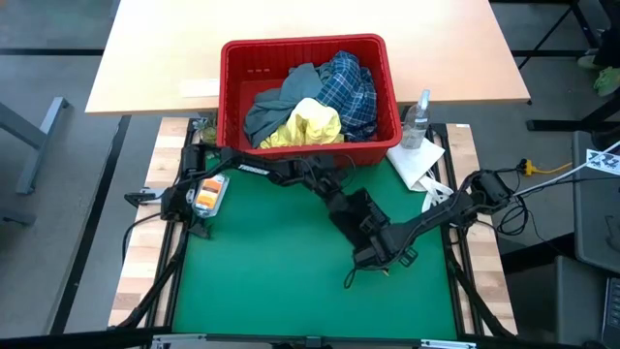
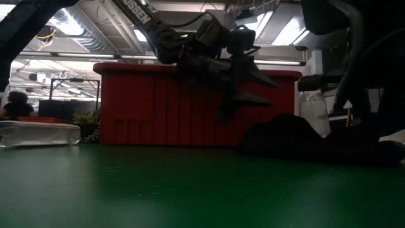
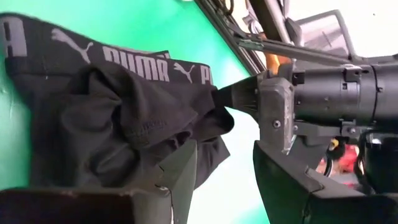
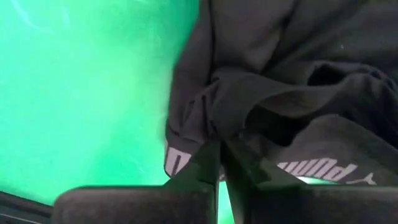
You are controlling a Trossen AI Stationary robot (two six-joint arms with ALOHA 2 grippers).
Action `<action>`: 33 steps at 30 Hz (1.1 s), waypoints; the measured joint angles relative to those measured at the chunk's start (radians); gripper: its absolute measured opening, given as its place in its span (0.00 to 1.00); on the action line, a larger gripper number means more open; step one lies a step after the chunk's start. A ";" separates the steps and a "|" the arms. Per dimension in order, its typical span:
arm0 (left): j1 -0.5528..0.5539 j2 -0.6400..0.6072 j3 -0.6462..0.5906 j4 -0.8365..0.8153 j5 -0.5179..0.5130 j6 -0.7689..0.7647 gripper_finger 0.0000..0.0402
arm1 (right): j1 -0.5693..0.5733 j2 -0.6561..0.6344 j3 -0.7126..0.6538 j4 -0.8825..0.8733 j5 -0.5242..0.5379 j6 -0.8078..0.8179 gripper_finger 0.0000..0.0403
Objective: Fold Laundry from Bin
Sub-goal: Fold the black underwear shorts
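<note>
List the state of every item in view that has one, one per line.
Dark navy garment with Puma waistband: crumpled on the green mat, pinched at one edge.
Right gripper: shut on it.
Left gripper: open, above the garment.
Red slotted plastic basket: upright, holding yellow, plaid and grey-blue garments.
Clear spray bottle: upright.

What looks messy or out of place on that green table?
The dark garment lies crumpled on the green mat, waistband twisted, pinched by the right gripper. A white paper towel sits skewed beside the red bin.
</note>
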State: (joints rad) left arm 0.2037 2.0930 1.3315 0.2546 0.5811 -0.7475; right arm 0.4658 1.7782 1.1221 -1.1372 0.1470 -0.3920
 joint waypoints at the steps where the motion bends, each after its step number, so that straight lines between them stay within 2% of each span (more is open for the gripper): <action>1: 0.003 0.000 0.000 0.000 0.010 0.021 0.38 | 0.011 0.000 0.000 0.006 -0.001 -0.002 0.05; 8: 0.012 0.000 0.000 0.000 0.039 0.212 0.32 | 0.103 0.000 0.000 -0.018 -0.001 0.002 0.03; 17: -0.020 0.000 0.000 -0.005 0.068 0.360 0.24 | 0.146 -0.022 0.000 -0.115 0.065 0.186 0.03; 20: -0.066 0.000 0.000 -0.068 -0.008 0.442 0.22 | 0.143 -0.029 0.000 -0.135 0.097 0.250 0.03; 27: -0.176 0.000 0.000 -0.143 -0.340 0.607 0.21 | 0.143 -0.029 0.000 -0.136 0.082 0.263 0.04; 33: -0.241 0.000 0.000 -0.141 -0.492 0.654 0.21 | 0.143 -0.029 0.000 -0.137 0.041 0.268 0.08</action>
State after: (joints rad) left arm -0.0378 2.0930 1.3319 0.1136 0.0888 -0.0937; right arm 0.6086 1.7493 1.1221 -1.2737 0.1877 -0.1244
